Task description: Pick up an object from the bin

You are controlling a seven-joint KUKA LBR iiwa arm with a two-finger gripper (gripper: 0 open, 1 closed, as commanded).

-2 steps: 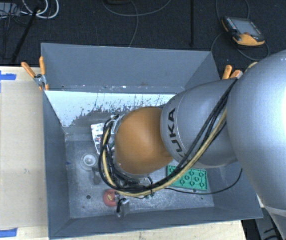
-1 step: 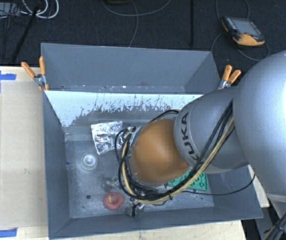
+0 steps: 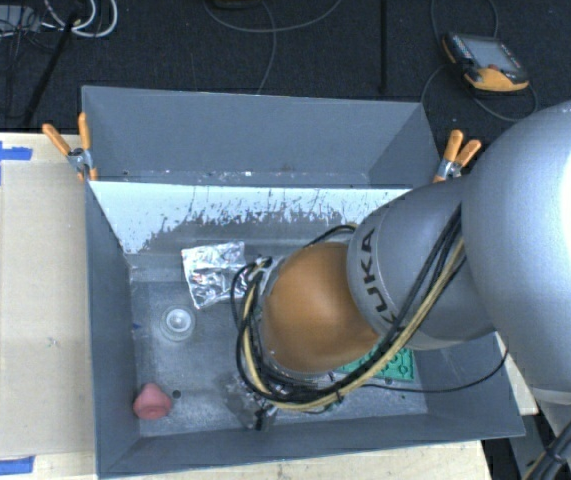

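Three small things left of the end effector (image 3: 253,408) in grey metal bin (image 3: 105,368), crumpled silver foil (image 3: 211,270), clear round plastic cap (image 3: 177,322), pink lump (image 3: 151,402), cannot tell if end effector is open or closed

The bin (image 3: 105,298) is grey sheet metal, matt, its pale back wall flecked with dark scuffs and scratches. A crumpled foil scrap (image 3: 213,268) gleams, creased and mirror-bright. The small round cup (image 3: 177,323) looks like clear, smooth plastic. The pink lump (image 3: 151,402) is matt and soft-looking. The arm's shell (image 3: 525,228) is smooth satin silver; its orange cover (image 3: 310,313) has a dull sheen, ringed by glossy black and yellow cables (image 3: 245,353).
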